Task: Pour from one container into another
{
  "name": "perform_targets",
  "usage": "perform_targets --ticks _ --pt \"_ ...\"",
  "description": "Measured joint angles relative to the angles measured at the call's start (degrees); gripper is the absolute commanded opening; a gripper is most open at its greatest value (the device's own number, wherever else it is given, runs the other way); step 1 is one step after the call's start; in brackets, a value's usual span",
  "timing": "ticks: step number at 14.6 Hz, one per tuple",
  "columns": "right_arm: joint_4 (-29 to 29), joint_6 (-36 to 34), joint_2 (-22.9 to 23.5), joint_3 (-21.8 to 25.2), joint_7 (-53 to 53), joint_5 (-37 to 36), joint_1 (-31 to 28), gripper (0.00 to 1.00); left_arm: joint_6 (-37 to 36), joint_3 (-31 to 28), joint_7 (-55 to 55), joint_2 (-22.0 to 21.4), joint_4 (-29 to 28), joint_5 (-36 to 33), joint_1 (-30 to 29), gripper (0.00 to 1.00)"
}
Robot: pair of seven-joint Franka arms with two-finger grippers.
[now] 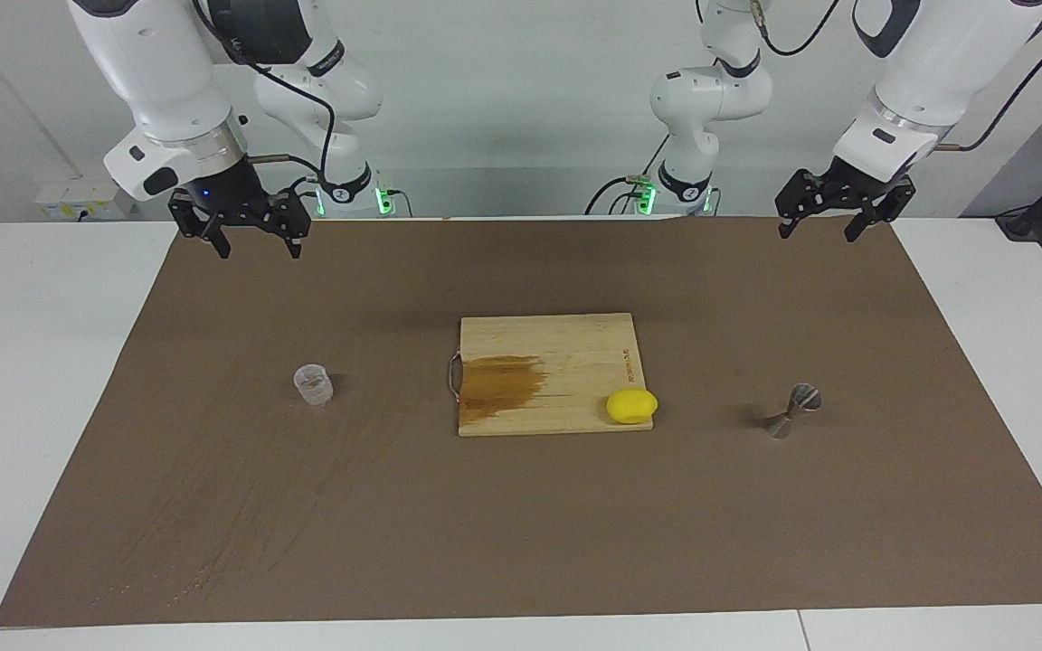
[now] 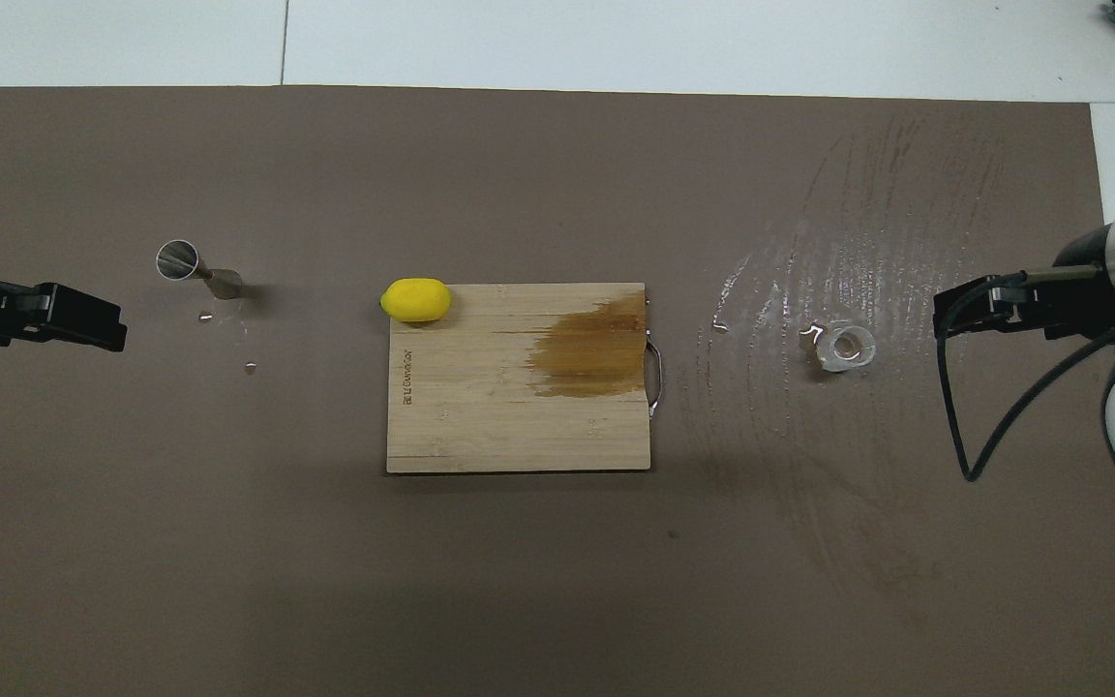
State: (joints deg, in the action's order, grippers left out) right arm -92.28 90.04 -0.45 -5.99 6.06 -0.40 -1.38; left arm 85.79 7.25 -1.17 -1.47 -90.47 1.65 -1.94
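The tiny clear plastic cup (image 1: pixel 313 384) stands upright on the brown mat toward the right arm's end of the table; it also shows in the overhead view (image 2: pixel 848 347). The silvery hourglass jigger (image 1: pixel 792 411) stands on the mat toward the left arm's end, seen from above in the overhead view (image 2: pixel 195 269). My right gripper (image 1: pixel 257 246) hangs open and empty, high over the mat's right side, apart from the cup. My left gripper (image 1: pixel 818 231) hangs open and empty over the mat's left side, apart from the jigger.
A wooden cutting board (image 1: pixel 566 353) with a dark wet stain lies mid-table between cup and jigger. A yellow lemon (image 1: pixel 631 405) sits at its corner toward the jigger. Small droplets (image 2: pixel 250 367) lie near the jigger. Wet streaks mark the mat around the cup.
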Motion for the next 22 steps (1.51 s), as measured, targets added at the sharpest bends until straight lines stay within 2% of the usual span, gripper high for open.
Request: perform_targets --ticks 7,11,15,17,19,22 --pt "0.00 0.00 0.00 0.00 0.00 0.00 0.00 0.99 3.37 -0.53 0.56 1.15 -1.96 -1.13 -3.98 1.00" --pt "0.00 0.00 0.00 0.00 0.00 0.00 0.00 0.99 5.96 0.14 2.98 5.47 -1.86 -1.13 -3.40 1.00" --pt "0.00 0.00 0.00 0.00 0.00 0.00 0.00 0.99 9.49 0.18 11.67 9.87 -0.84 -0.36 -1.57 1.00" --pt "0.00 0.00 0.00 0.00 0.00 0.00 0.00 0.99 10.16 -2.50 19.08 10.96 -1.11 5.61 -1.68 1.00" --pt "0.00 0.00 0.00 0.00 0.00 0.00 0.00 0.99 11.79 -6.71 29.52 11.37 -3.19 15.98 -1.98 1.00" --pt "0.00 0.00 0.00 0.00 0.00 0.00 0.00 1.00 21.78 -11.89 45.94 9.86 -12.38 33.72 -2.33 1.00"
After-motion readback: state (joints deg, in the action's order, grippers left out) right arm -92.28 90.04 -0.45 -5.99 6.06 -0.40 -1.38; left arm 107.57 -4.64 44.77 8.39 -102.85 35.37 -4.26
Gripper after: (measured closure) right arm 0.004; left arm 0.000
